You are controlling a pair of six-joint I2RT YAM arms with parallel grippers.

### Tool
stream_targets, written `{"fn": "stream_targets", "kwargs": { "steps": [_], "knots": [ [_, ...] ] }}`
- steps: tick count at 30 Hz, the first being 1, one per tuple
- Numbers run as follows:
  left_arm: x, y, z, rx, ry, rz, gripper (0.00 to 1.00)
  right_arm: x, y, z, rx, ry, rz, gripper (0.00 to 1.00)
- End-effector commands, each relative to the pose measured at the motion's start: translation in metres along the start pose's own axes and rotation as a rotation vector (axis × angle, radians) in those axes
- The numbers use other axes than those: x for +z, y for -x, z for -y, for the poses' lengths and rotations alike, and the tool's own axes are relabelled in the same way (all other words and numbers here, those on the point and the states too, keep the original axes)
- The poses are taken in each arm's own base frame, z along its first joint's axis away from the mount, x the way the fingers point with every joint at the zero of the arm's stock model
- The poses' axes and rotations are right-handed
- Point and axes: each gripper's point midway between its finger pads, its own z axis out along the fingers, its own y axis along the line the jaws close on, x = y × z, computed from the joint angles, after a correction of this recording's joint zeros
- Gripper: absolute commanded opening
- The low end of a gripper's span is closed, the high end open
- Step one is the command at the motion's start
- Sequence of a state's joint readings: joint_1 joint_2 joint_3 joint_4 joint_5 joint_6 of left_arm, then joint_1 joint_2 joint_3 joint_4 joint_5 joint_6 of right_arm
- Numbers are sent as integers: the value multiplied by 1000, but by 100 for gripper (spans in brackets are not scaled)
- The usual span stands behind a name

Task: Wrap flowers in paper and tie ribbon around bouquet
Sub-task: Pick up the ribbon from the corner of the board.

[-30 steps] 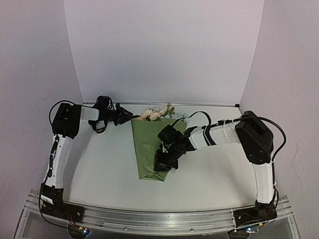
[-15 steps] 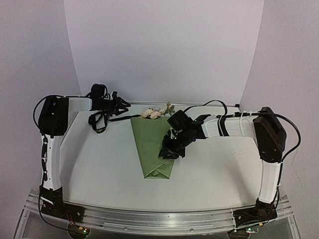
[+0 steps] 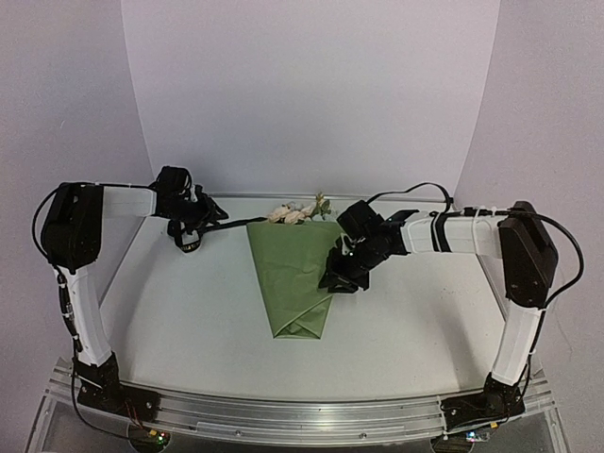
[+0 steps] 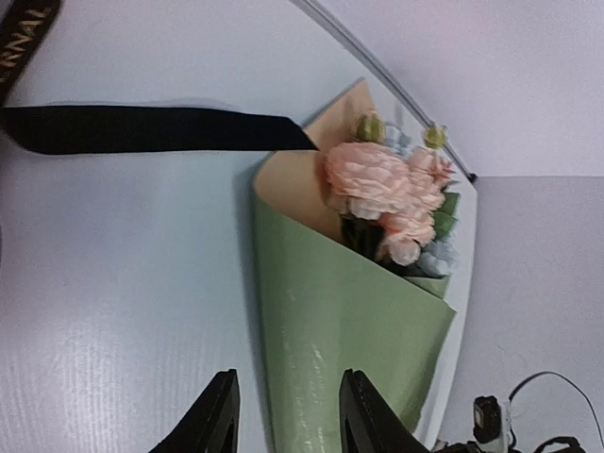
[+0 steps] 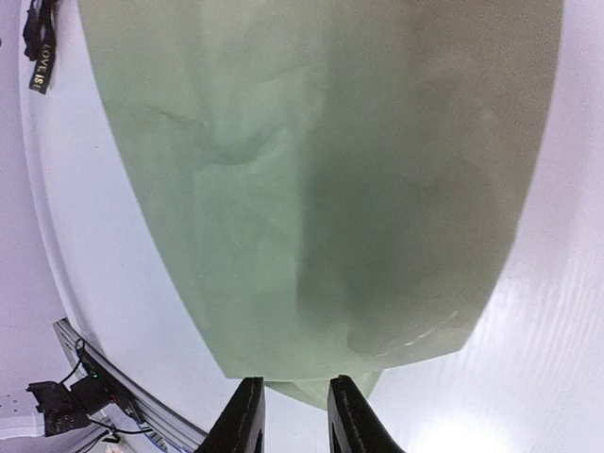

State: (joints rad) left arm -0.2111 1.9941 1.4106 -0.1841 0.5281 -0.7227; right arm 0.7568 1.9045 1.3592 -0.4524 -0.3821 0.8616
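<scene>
Bouquet (image 3: 293, 278) lies wrapped, ribbon (image 4: 142, 129) touching its rim, ready for tying; left end effector (image 4: 288, 377) parted, right end effector (image 5: 295, 380) narrower, both empty.

Olive-green paper (image 5: 311, 189) folded into a cone, lying flat on the white table (image 5: 538, 359). Right gripper (image 5: 294, 401) jaws parted at its narrow near end, holding nothing. Lettered black ribbon (image 5: 40, 52) end far left.

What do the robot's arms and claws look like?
The left arm and right arm are smooth white tubes. They are joined by chunky black boxes, with thin black cables looping along them. The left claw and right claw are black, each with two flat, glossy fingers.
</scene>
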Motion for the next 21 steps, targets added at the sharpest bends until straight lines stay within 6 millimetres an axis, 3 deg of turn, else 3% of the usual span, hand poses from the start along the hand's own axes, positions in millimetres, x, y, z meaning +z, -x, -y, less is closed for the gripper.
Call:
{"fn": "stream_targets", "kwargs": {
  "steps": [1, 6, 9, 14, 21],
  "knots": [
    [-22, 29, -25, 63, 226, 135, 41, -17, -3, 11, -41, -38, 26, 28],
    [-25, 51, -68, 81, 462, 210, 47, -29, -4, 13, -75, -50, 48, 31],
    [-11, 58, -83, 103, 516, 182, 49, -38, -4, 13, -99, -54, 68, 35],
    [12, 70, -93, 135, 545, 140, 49, -50, -4, 18, -123, -72, 94, 41],
    [21, 66, -124, 135, 648, 122, 45, -63, 0, 22, -130, -77, 131, 45]
  ]
}}
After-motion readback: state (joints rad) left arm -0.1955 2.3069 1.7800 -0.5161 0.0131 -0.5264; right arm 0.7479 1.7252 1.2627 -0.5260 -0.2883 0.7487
